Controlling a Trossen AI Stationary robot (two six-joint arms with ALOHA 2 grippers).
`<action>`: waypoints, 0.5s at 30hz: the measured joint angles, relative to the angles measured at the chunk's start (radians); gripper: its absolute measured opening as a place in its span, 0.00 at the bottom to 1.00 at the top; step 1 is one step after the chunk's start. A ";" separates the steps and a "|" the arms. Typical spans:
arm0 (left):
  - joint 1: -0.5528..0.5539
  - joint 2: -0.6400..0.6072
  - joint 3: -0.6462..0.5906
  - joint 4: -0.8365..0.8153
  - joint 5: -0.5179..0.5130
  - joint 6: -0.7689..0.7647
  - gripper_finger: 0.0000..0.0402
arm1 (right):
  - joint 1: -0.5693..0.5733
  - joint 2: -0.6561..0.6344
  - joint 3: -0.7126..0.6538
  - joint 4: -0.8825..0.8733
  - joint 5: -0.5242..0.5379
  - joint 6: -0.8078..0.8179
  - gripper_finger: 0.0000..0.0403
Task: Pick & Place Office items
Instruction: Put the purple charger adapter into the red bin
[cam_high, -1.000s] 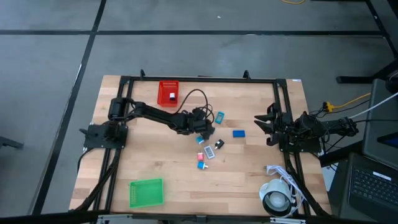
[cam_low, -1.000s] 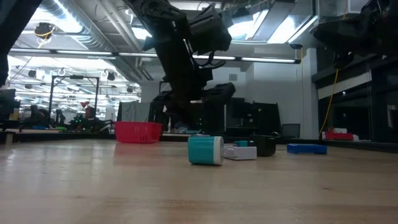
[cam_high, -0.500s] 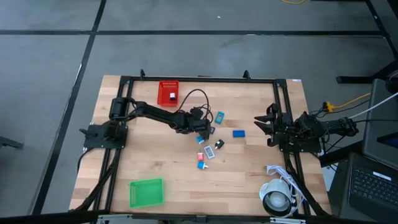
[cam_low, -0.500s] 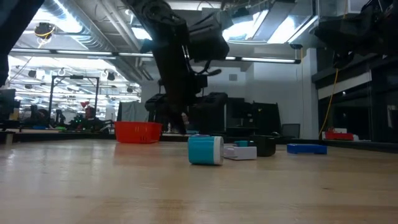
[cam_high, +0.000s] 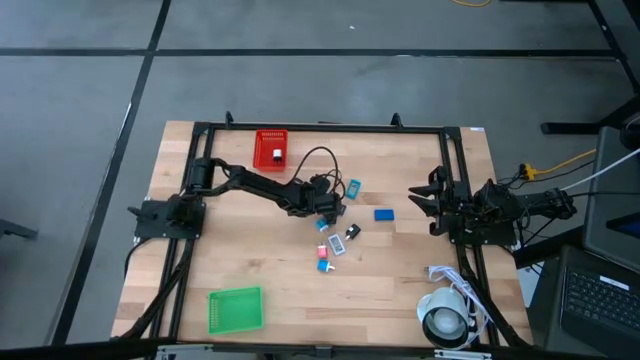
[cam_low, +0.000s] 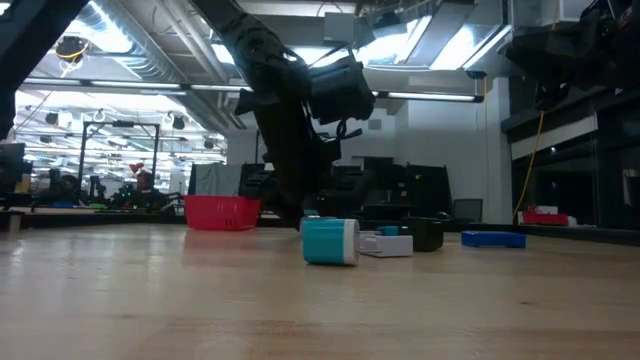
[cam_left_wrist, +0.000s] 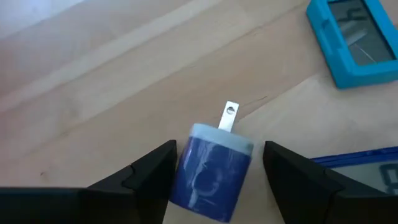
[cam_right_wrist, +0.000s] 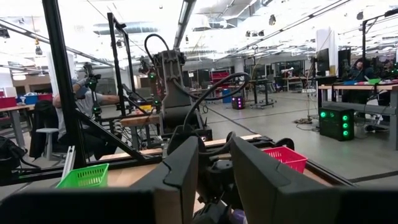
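My left gripper (cam_high: 330, 206) hangs open over the middle of the table, its fingers standing on either side of a small blue plug block (cam_left_wrist: 211, 168) with a metal prong; whether they touch it I cannot tell. The block lies on the wood. Beside it lie a teal frame (cam_left_wrist: 348, 37) (cam_high: 353, 187), a flat blue piece (cam_high: 384, 213), a black piece (cam_high: 352, 231), a white piece (cam_high: 337, 245), a pink-red piece (cam_high: 322, 251) and a small blue one (cam_high: 324, 266). My right gripper (cam_high: 420, 200) waits open at the table's right side.
A red mesh bin (cam_high: 270, 150) with a white piece inside stands near the far edge, a green mesh bin (cam_high: 235, 309) near the near-left corner. A white roll with cable (cam_high: 445, 320) sits at the near-right corner. A black cable loops above the left arm.
My left gripper has come down toward the table over the cluster of small pieces, and the arm has stretched out a little. None of the pieces has moved.
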 joint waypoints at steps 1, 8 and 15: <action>0.001 -0.001 -0.001 0.000 0.002 0.019 0.57 | 0.000 0.000 0.000 -0.001 0.000 0.000 0.25; 0.007 -0.002 -0.001 -0.007 0.017 0.091 0.36 | 0.000 0.000 0.000 -0.005 0.000 0.000 0.25; -0.007 -0.059 -0.010 -0.027 -0.069 0.232 0.32 | 0.000 0.000 0.000 -0.006 -0.001 0.000 0.25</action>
